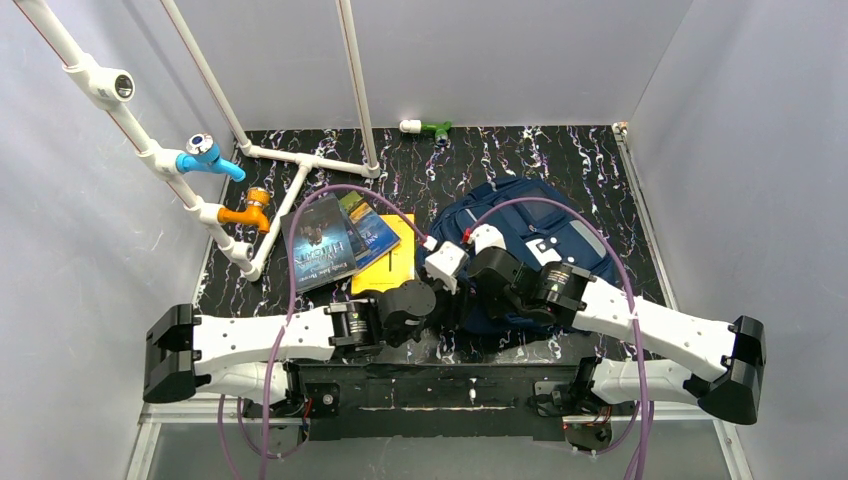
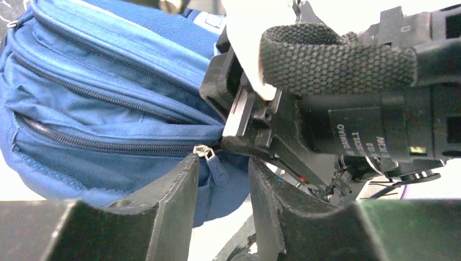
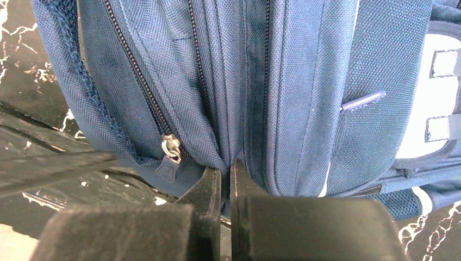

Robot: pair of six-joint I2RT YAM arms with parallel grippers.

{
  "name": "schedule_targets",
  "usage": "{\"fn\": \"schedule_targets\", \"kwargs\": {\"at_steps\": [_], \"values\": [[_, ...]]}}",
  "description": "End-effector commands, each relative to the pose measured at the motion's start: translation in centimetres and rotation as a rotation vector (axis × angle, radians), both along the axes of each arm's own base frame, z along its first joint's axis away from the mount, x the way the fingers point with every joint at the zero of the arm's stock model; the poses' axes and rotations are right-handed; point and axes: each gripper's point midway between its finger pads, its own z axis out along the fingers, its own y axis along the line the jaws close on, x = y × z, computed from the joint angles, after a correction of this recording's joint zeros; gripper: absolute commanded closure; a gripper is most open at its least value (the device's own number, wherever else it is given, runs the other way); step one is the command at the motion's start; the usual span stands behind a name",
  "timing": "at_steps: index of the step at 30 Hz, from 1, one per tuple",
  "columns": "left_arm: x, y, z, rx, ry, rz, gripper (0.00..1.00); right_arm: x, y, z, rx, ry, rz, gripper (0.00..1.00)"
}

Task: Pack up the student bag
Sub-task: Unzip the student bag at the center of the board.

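Observation:
The navy student bag (image 1: 535, 235) lies at the right middle of the table, its near edge under both wrists. In the left wrist view the bag (image 2: 103, 92) fills the left side. My left gripper (image 2: 223, 171) is open, with a blue zip pull (image 2: 216, 165) hanging between its fingers, close to the left one. My right gripper (image 3: 225, 179) is shut on a fold of the bag's fabric (image 3: 234, 109) between two zips. The same zip pull (image 3: 169, 157) hangs just left of it. The right gripper's body (image 2: 337, 109) is close above my left fingers.
A dark book (image 1: 320, 243), a blue book (image 1: 368, 228) and a yellow flat item (image 1: 388, 265) lie left of the bag. A white pipe frame (image 1: 300, 165) with a blue tap (image 1: 208, 155) and an orange tap (image 1: 250, 210) stands at the back left. A green and white piece (image 1: 425, 127) lies at the back wall.

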Motion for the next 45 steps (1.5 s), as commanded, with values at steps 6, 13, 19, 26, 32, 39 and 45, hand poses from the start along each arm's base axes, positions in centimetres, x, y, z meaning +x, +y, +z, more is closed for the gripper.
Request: {"fn": "schedule_targets", "kwargs": {"at_steps": [6, 13, 19, 26, 32, 39, 45], "values": [[1.8, -0.9, -0.7, 0.104, -0.061, 0.086, 0.60, 0.6, 2.4, 4.9, 0.210, -0.044, -0.041, 0.99], [2.3, 0.3, -2.3, 0.194, -0.059, 0.221, 0.56, 1.2, 1.6, 4.7, 0.198, -0.056, -0.097, 0.99], [-0.4, -0.8, -2.3, 0.086, 0.042, 0.083, 0.43, 2.3, 1.0, 4.1, 0.226, -0.029, -0.155, 0.99], [-0.4, -1.2, -1.3, 0.054, 0.063, 0.094, 0.27, 2.9, 1.6, 4.4, 0.294, 0.030, -0.179, 0.99], [1.9, -0.3, -3.0, 0.184, 0.007, 0.238, 0.56, 2.4, 2.3, 5.1, 0.342, 0.073, -0.204, 0.99], [2.5, -1.5, -2.9, 0.208, -0.020, 0.246, 0.58, 2.3, 2.3, 5.7, 0.360, 0.073, -0.207, 0.99], [3.1, -1.6, -3.7, 0.266, -0.029, 0.284, 0.66, 2.2, 2.5, 5.7, 0.370, 0.076, -0.201, 0.99]]}}
